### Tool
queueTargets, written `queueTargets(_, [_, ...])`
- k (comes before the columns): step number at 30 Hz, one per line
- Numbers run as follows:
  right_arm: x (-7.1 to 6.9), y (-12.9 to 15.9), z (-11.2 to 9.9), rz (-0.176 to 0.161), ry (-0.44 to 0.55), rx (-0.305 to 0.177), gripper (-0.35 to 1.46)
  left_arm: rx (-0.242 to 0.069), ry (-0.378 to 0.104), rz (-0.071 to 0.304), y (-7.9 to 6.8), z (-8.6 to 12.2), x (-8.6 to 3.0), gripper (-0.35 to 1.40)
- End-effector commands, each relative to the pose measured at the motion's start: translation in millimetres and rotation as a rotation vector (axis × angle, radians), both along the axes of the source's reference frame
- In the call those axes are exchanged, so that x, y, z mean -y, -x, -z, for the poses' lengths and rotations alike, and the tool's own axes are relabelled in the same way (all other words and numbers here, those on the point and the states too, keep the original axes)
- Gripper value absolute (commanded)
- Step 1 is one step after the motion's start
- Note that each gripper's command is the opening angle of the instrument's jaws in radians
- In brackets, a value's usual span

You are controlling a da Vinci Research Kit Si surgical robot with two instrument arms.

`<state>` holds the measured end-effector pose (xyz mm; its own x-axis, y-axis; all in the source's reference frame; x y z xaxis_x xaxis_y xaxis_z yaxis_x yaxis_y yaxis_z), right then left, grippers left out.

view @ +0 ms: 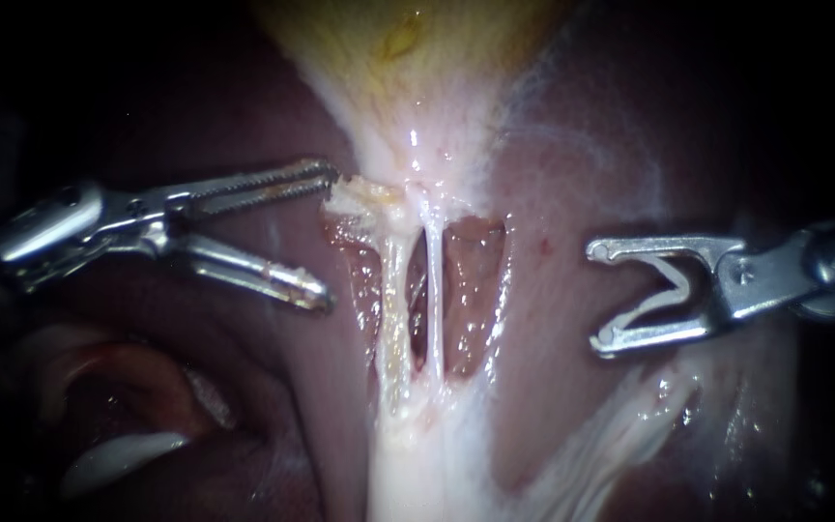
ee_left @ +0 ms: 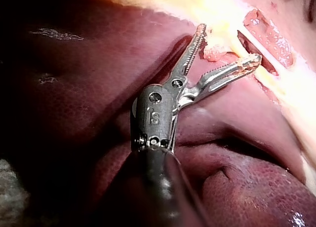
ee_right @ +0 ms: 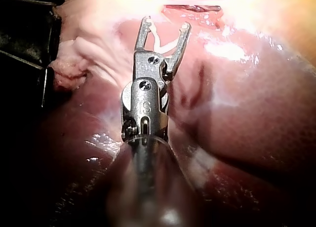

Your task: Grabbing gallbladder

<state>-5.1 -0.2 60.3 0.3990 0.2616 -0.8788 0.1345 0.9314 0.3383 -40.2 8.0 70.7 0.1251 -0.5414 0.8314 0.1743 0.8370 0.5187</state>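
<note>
The yellowish gallbladder [view: 408, 58] narrows to a pale neck [view: 417, 164]. From the neck two thin tubes run down, the left tube [view: 393, 300] and the right tube [view: 434, 290]. My left instrument [view: 329, 237] has its jaws wide open. The serrated upper jaw tip touches a frayed pale flap [view: 359, 193] beside the neck. In the left wrist view this instrument [ee_left: 229, 43] has the flap's edge [ee_left: 217, 53] in the gap between its jaws. My right instrument [view: 598, 297] hangs apart from the tubes, its jaws holding a V-shaped clip [view: 674, 285]. The right wrist view shows this instrument [ee_right: 166, 22] too.
Dark red liver [view: 244, 387] surrounds the field and shows through the windows between the tubes [view: 471, 290]. A white band of tissue [view: 620, 435] runs below my right instrument. A glistening pale fold [view: 118, 454] lies low on the left. A dark object [ee_right: 24, 34] stands beside the tissue.
</note>
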Motion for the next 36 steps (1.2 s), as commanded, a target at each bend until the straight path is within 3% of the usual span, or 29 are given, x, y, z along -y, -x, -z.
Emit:
queueTargets(1, [0.0, 0.0, 0.0, 0.000, 0.000, 0.000, 0.42, 0.000, -0.001, -0.002, 0.1, -0.1, -0.1, 0.83])
queueTargets(9, [0.0, 0.0, 0.0, -0.002, -0.005, 0.001, 0.42, -0.005, 0.006, 0.003, 1.3, -0.9, -0.6, 0.83])
queueTargets(16, [0.0, 0.0, 0.0, -0.002, -0.005, 0.001, 0.42, -0.009, 0.012, 0.007, 2.2, -2.1, -0.6, 0.71])
queueTargets(30, [0.0, -0.1, 0.0, -0.002, -0.005, 0.002, 0.42, -0.013, 0.024, 0.006, 2.0, -4.1, -1.0, 0.56])
queueTargets(36, [0.0, -0.1, 0.0, -0.002, -0.005, 0.001, 0.42, -0.015, 0.014, 0.008, 2.0, -4.5, -1.0, 0.41])
